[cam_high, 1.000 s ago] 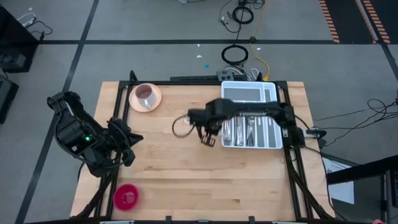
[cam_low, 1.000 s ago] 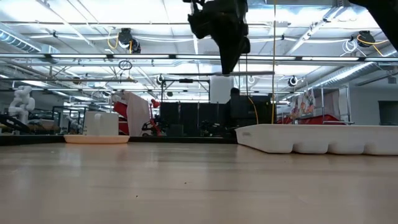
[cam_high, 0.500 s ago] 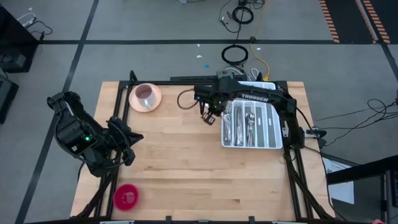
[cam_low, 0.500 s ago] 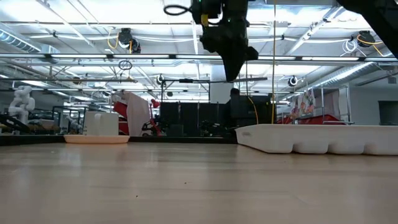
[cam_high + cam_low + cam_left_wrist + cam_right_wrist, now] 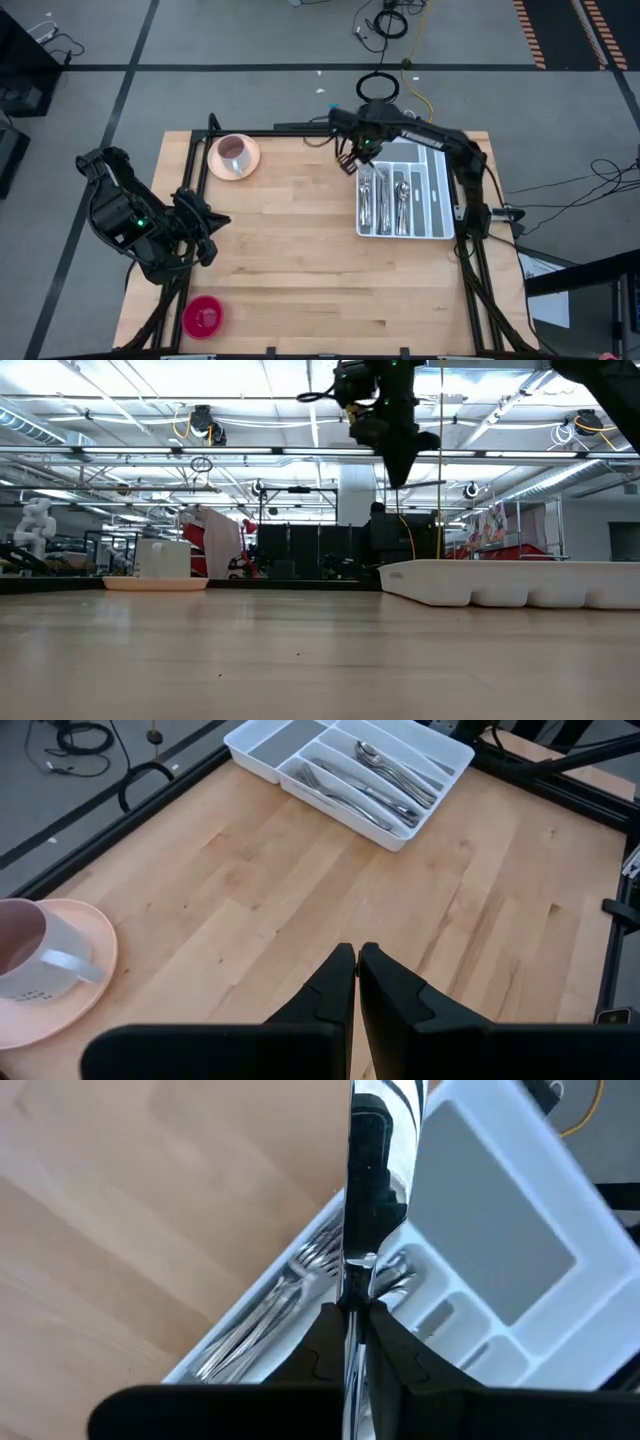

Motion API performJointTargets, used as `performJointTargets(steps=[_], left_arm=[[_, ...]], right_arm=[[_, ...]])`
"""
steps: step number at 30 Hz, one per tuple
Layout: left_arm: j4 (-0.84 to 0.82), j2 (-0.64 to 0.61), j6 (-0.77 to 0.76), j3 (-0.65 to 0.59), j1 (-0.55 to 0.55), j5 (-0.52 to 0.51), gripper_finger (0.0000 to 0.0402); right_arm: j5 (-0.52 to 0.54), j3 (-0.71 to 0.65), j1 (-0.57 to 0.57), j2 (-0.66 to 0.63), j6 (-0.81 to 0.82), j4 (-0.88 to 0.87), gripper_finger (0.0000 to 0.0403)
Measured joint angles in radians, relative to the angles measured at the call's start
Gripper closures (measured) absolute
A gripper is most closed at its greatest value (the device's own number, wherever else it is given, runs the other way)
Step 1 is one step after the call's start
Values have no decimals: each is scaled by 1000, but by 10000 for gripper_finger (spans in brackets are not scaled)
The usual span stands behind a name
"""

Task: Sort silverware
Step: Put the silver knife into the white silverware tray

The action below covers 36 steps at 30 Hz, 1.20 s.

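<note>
The right end effector (image 5: 349, 163) hangs high above the tabletop (image 5: 290, 260), over the far corner of the white tray (image 5: 441, 226). Its fingers (image 5: 385, 1342) are closed narrow on one shiny piece of silverware (image 5: 366, 1190), gripped near its middle, the rest extending on both sides of the fingers; whether it is a knife, fork or spoon cannot be told. The remaining silverware (image 5: 372, 782) lies directly beneath and just beyond this end effector, sorted into the tray's long compartments, with forks in the one nearest it.

The left end effector (image 5: 356, 982) waits well apart at the opposite tabletop edge, fingers pressed together and holding nothing. A pink cup (image 5: 234, 151) on its saucer (image 5: 221, 165) sits to the side of the right end effector, near the same far edge.

Handling judgement: the piece appears light, rigid and smooth, so it can slip or pivot in a narrow grip. Taking hold across the handle near its balance point would probably limit swing. Release low over the matching compartment to avoid bounce
</note>
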Motion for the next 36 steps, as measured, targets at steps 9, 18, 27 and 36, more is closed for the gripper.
performJointTargets(steps=[9, 18, 27, 36], left_arm=[[0, 0, 27, 0, 0, -1, 377], [0, 0, 26, 0, 0, -14, 377], [8, 0, 26, 0, 0, -54, 377], [13, 0, 24, 0, 0, -57, 377]], right_arm=[[22, -171, -143, -235, -9, 20, 402], [-67, -660, -177, -558, 142, 235, 402], [-164, -1024, -12, -660, 395, 502, 403], [-149, -1118, 70, -621, 550, 691, 403]])
